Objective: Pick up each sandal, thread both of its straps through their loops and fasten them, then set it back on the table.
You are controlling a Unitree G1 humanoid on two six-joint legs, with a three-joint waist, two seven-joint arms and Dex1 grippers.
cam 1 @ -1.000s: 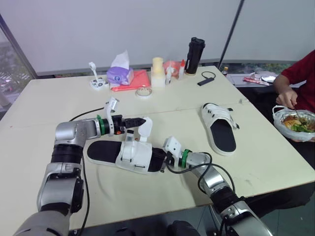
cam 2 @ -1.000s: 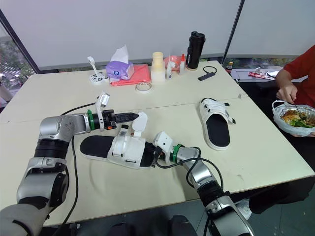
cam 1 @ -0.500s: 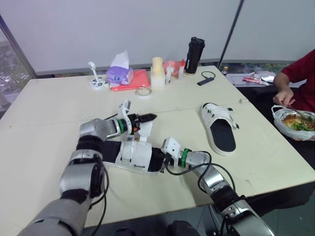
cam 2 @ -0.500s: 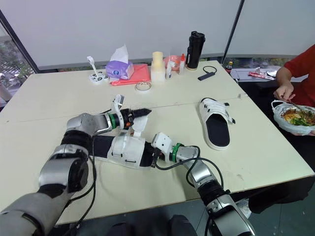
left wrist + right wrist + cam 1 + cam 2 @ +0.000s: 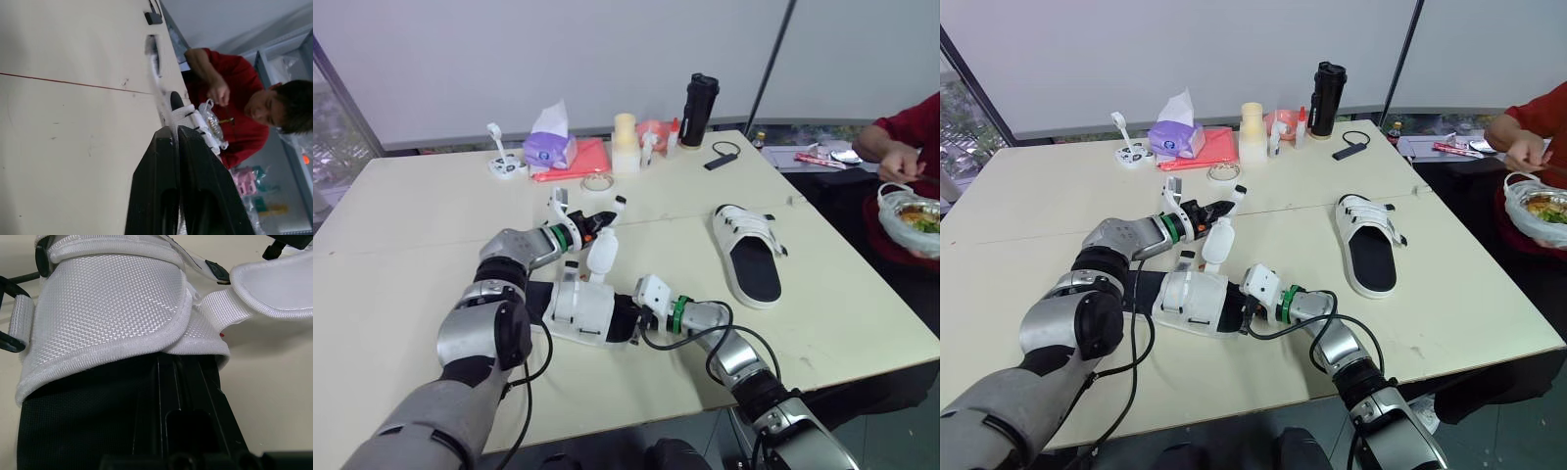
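Left eye view: cream table, white wall.

Black tumbler stands at the back of my table. Left of the tumbler: cream cylinder, red mat, purple tissue pack, tape roll. Right of the tumbler: person in red with a food bowl.

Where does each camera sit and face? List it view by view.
Left eye, right eye: on the head, looking down over the table; both arms show.
Left wrist: along the left gripper, shut on the strap, towards a person.
Right wrist: low, close against the near sandal and its white upper.
Shared: eyes and right wrist both see that sandal.
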